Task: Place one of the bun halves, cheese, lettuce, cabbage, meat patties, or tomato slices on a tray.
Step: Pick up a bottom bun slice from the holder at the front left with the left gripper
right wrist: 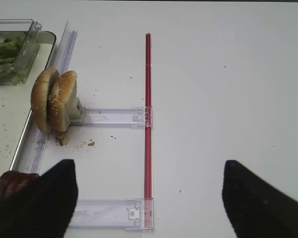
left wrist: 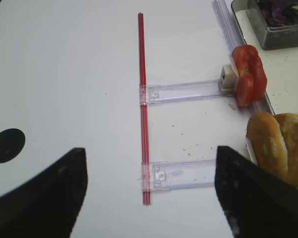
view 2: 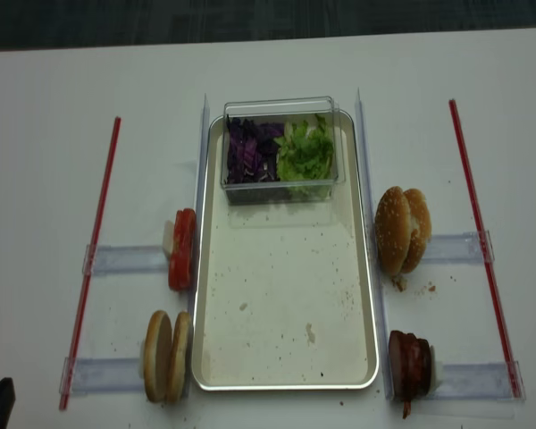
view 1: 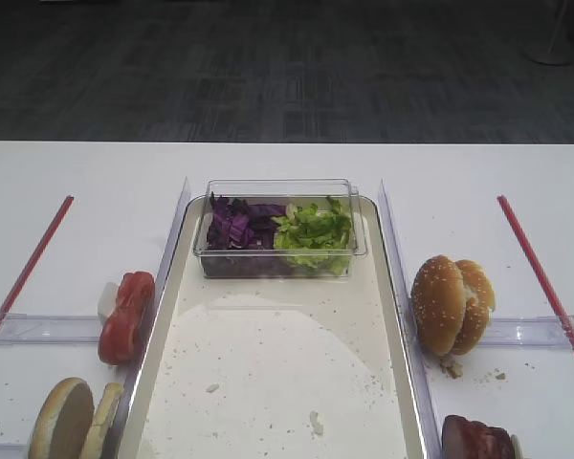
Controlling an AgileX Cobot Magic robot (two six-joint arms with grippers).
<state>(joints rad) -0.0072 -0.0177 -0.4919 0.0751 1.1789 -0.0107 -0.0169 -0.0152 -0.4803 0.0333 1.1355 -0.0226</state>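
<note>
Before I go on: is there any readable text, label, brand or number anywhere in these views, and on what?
None: no word, label, brand, number or sign can be read in any view.
The tray, the clear tub with the cabbage and lettuce, the clear rails and the red strips carry no print.
The black round spot on the table is a plain mark, not a sign.

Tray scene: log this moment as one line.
tray: no ingredient placed | tub: cabbage, lettuce | left gripper: open | right gripper: open
</note>
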